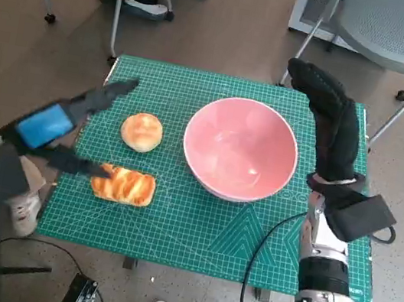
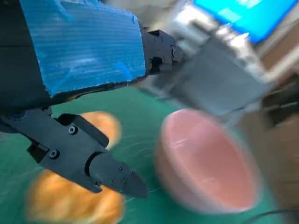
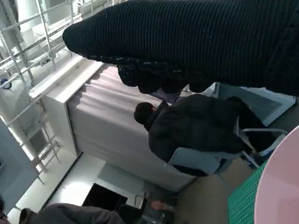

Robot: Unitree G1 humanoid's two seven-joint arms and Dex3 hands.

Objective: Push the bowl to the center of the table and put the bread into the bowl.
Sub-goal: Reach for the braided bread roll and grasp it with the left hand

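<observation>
Head view: the pink bowl (image 1: 240,149) sits on the green mat (image 1: 174,224), right of centre; a round bun (image 1: 141,132) and a braided bread (image 1: 124,185) lie to its left. The left hand (image 1: 58,127) hovers beside the breads, fingers apart, empty. The right hand (image 1: 330,118) stands by the bowl's right rim, fingers extended together. Left wrist view (blurred): black fingers (image 2: 84,156) spread above both breads. Right wrist view: glove fingers curl slightly; a seated person (image 3: 196,128) behind
</observation>
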